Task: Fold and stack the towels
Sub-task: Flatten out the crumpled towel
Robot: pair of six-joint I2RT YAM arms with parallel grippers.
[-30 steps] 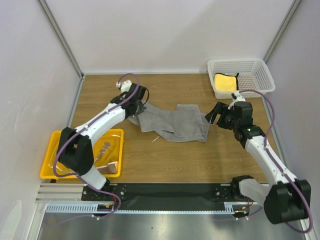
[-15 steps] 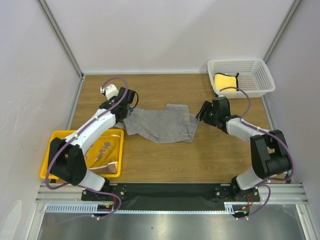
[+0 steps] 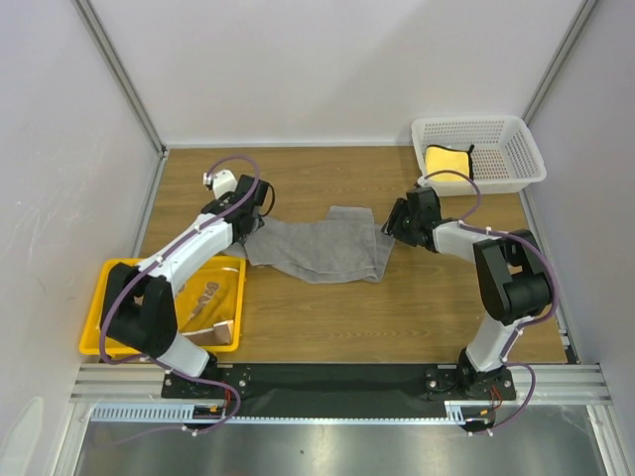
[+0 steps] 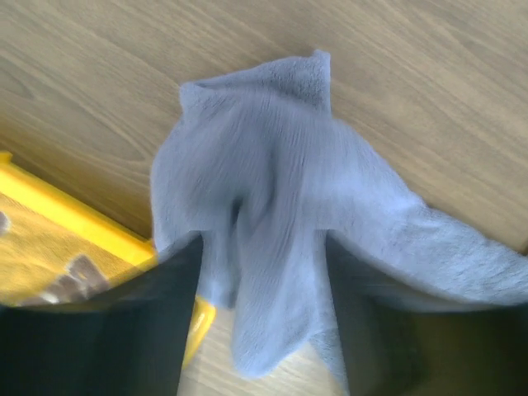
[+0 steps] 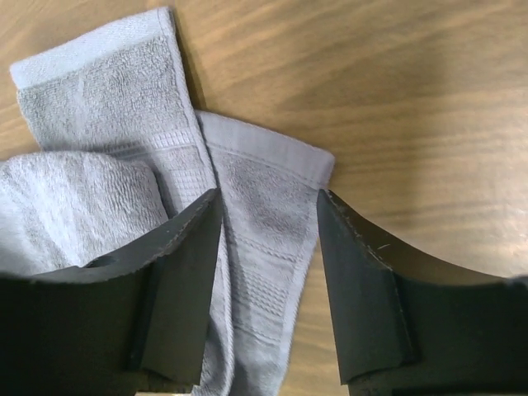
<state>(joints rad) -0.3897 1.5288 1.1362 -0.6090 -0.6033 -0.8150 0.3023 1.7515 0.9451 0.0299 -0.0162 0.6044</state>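
**Grey towel (image 3: 317,248) lies rumpled at centre**

At far left, the orange printed towel (image 3: 206,295) lies in the yellow tray (image 3: 240,297). The left gripper (image 4: 262,247) straddles the grey towel's left end with its jaws apart. The right gripper (image 5: 268,206) straddles the right corner, its jaws also apart. The yellow towel (image 3: 446,164) sits in the white basket (image 3: 521,149)

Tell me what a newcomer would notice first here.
A rumpled grey towel lies in the middle, with the left gripper over its left end and the right gripper over its right end, both with jaws apart. A yellow towel sits in the white basket at the far right corner. A yellow tray at the near left holds a patterned cloth.
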